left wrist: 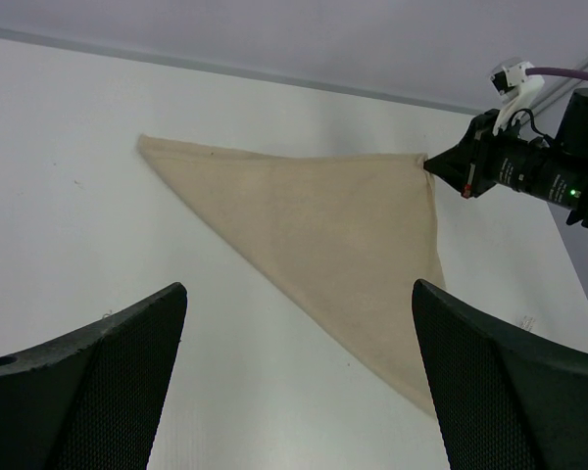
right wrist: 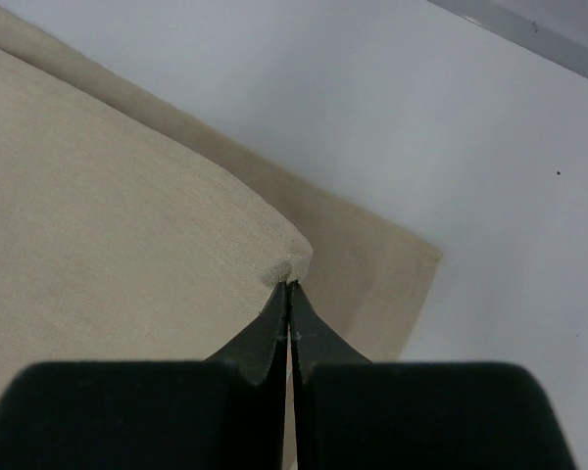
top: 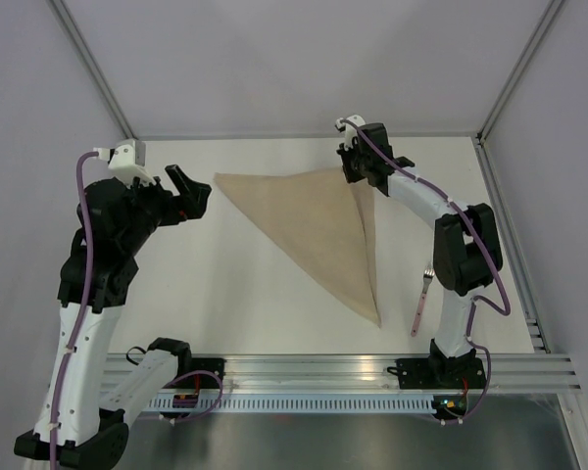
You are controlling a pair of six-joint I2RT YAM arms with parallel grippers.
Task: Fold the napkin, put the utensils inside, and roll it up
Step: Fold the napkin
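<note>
The tan napkin (top: 314, 220) lies folded into a triangle on the white table, one point toward the near edge; it also shows in the left wrist view (left wrist: 323, 235). My right gripper (top: 356, 176) is shut on the top layer's corner (right wrist: 290, 269) at the far right, just inside the lower layer's corner (right wrist: 412, 264). The same gripper (left wrist: 433, 164) shows from the left wrist camera, pinching that corner. My left gripper (top: 191, 196) hangs open, left of the napkin's far left corner, with nothing between its fingers (left wrist: 127, 362). The fork (top: 420, 302), pink-handled, lies near the right arm's base.
An aluminium rail (top: 372, 367) runs along the near edge with both arm bases on it. Grey walls and metal frame posts (top: 514, 73) close in the table at the back and sides. The right arm's elbow (top: 465, 250) stands just beyond the fork.
</note>
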